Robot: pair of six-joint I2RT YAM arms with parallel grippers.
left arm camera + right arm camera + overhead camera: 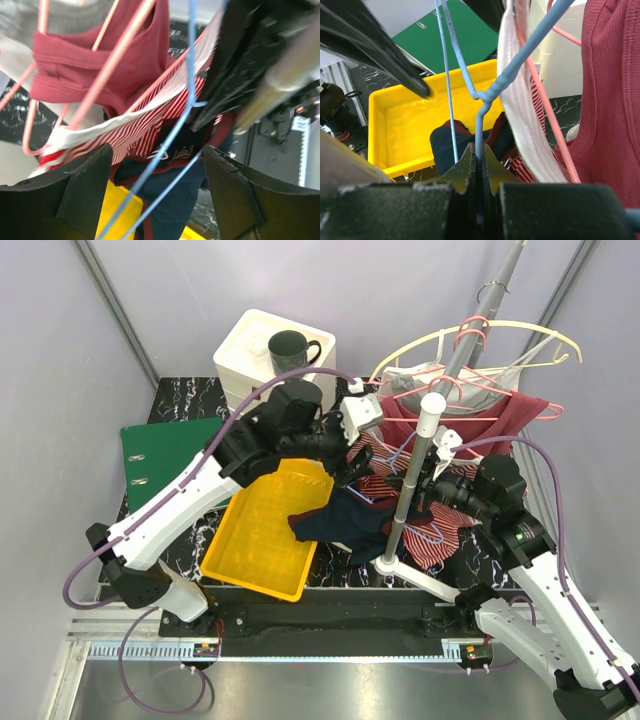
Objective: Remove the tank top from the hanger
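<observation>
The navy tank top (338, 521) with maroon trim hangs low from a thin blue hanger (486, 94), its hem draped over the edge of the yellow tray (252, 552). My right gripper (479, 152) is shut on the hanger's vertical wire, beside the rack pole (420, 462). My left gripper (157, 160) is open, its fingers (85, 185) standing either side of two blue hanger wires (191, 75) without touching them, and the tank top (180, 200) shows below. In the top view the left gripper (356, 452) reaches in among the hanging clothes.
A red-and-white striped top (140, 125) and a maroon top (100, 65) hang on pink hangers right beside the blue one. A green binder (165, 455) lies at the left. A white box (250, 360) with a dark mug (292, 350) stands behind.
</observation>
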